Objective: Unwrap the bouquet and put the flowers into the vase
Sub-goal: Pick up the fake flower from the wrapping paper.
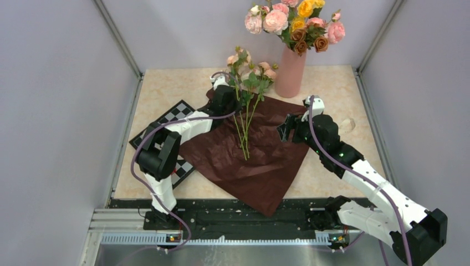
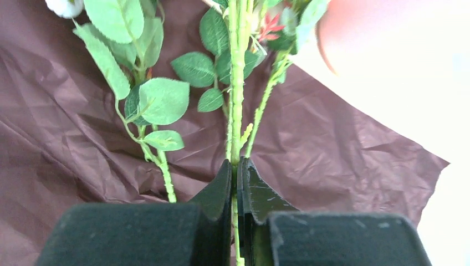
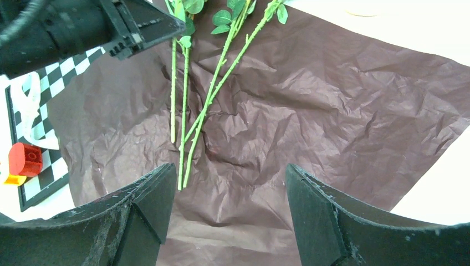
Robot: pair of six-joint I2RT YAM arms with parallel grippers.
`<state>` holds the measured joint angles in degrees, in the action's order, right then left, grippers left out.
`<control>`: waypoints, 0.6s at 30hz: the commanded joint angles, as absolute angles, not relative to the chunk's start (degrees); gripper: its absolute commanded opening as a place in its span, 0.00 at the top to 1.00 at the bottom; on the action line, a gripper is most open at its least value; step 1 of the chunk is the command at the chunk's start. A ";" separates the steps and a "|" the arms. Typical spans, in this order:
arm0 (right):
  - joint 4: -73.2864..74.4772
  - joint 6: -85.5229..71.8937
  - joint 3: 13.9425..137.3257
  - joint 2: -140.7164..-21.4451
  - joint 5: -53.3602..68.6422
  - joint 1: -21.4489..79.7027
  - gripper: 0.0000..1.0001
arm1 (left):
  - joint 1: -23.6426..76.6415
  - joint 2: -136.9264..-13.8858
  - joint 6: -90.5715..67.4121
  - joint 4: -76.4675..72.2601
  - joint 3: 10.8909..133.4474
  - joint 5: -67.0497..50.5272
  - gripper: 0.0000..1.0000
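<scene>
One high view, two close wrist views.
From behind the arms the top camera looks down on the desk (image 1: 166,94); wrist cameras look past the left fingers (image 2: 216,194) and right fingers (image 3: 138,205) at dark red paper (image 1: 266,160) and flower stems (image 1: 244,138) just ahead, shared by all.

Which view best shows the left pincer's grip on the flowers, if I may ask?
Left wrist view: the left pincer is shut on a stem of the flowers. The top view shows this small; the right wrist view, only its outside.
</scene>
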<state>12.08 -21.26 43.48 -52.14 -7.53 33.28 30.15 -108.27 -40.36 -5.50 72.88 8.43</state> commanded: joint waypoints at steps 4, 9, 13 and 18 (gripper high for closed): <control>11.44 -21.75 43.92 -50.53 -8.37 33.93 0.25 | 29.97 -96.94 -39.08 -19.62 65.85 7.32 1.00; 8.48 -22.10 43.79 -49.21 -3.54 33.93 0.22 | 30.29 -89.61 -39.46 -23.82 59.44 0.58 1.00; 3.06 -22.87 42.97 -48.05 5.35 33.93 0.18 | 31.29 -82.10 -40.31 -27.82 52.16 -5.02 1.00; -4.69 -26.11 42.84 -48.47 15.38 33.93 0.17 | 34.41 -70.42 -42.67 -30.75 44.21 -8.06 1.00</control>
<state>4.89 -22.92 42.94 -48.84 5.10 33.28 31.92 -79.37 -40.99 -23.20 48.40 -3.51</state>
